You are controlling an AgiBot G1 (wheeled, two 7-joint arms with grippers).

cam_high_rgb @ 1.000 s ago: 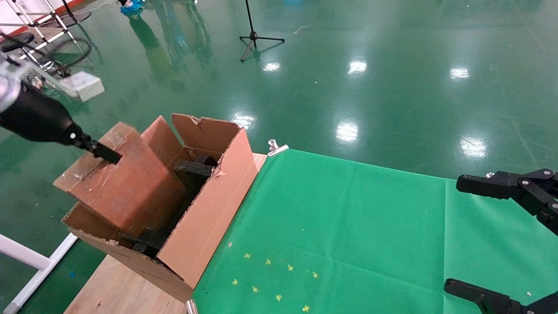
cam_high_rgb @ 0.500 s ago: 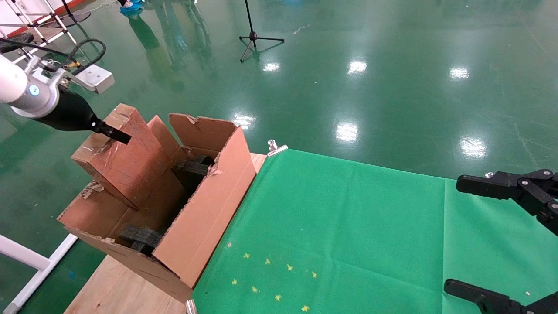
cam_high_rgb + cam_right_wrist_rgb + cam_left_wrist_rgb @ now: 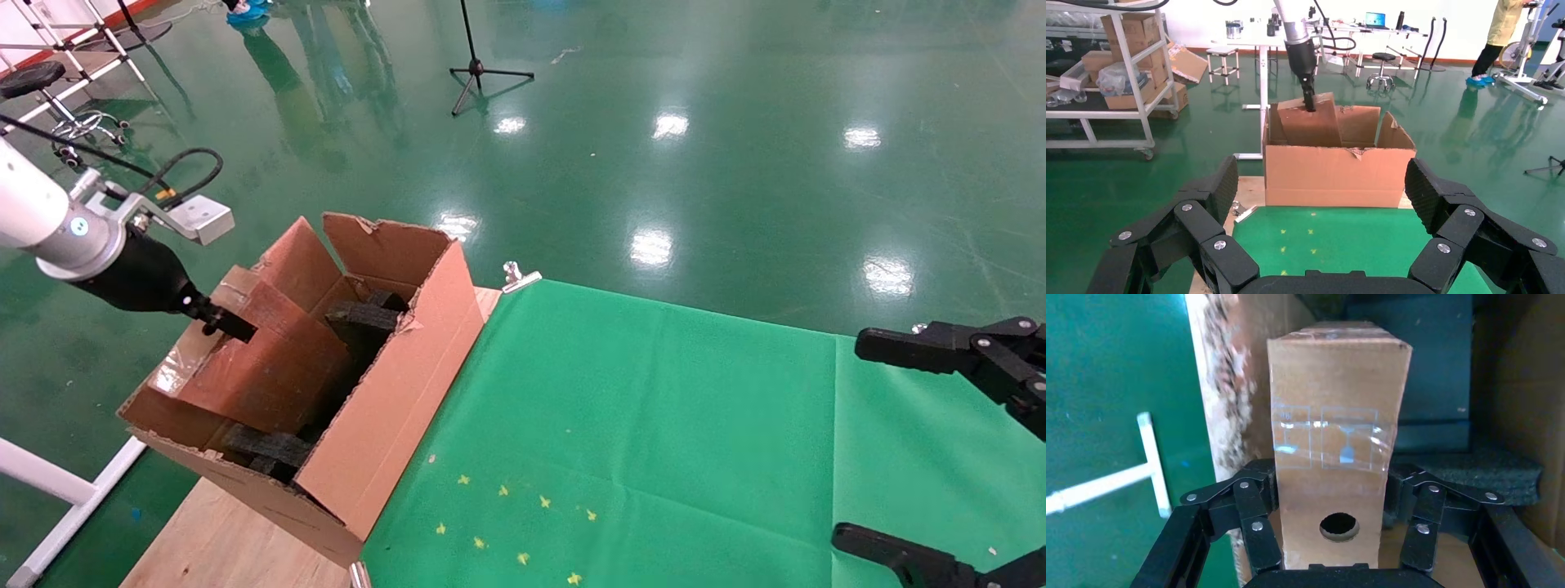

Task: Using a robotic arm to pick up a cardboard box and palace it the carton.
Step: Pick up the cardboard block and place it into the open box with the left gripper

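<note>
Clearly the cardboard box (image 3: 1333,447) is a stiff, light thing: a narrow brown oblong with flat faces, crisp corners and nothing bulging, so it should bear a firm squeeze without crushing, though the round hole in one face marks a weaker panel. The clear tape wrapped over it looks glossy and probably slick, which makes slipping the chief worry. The left gripper (image 3: 1338,523) on the robotic arm (image 3: 33,216) is clamped across the box's narrow width near its end, one finger on each long side face, just beside the hole; that looks like a sound hold, since the pads press on flat cardboard and span the short dimension. In the head view the box (image 3: 261,359) hangs tilted, its lower end already down inside the carton (image 3: 392,408), near the black foam blocks (image 3: 364,314), while the held end rises above the ragged flaps. I judge the placing nearly done, with release best made once the box rests on something. The right gripper (image 3: 940,449) hovers with its fingers spread wide over the green cloth (image 3: 654,425), well apart from the work.
</note>
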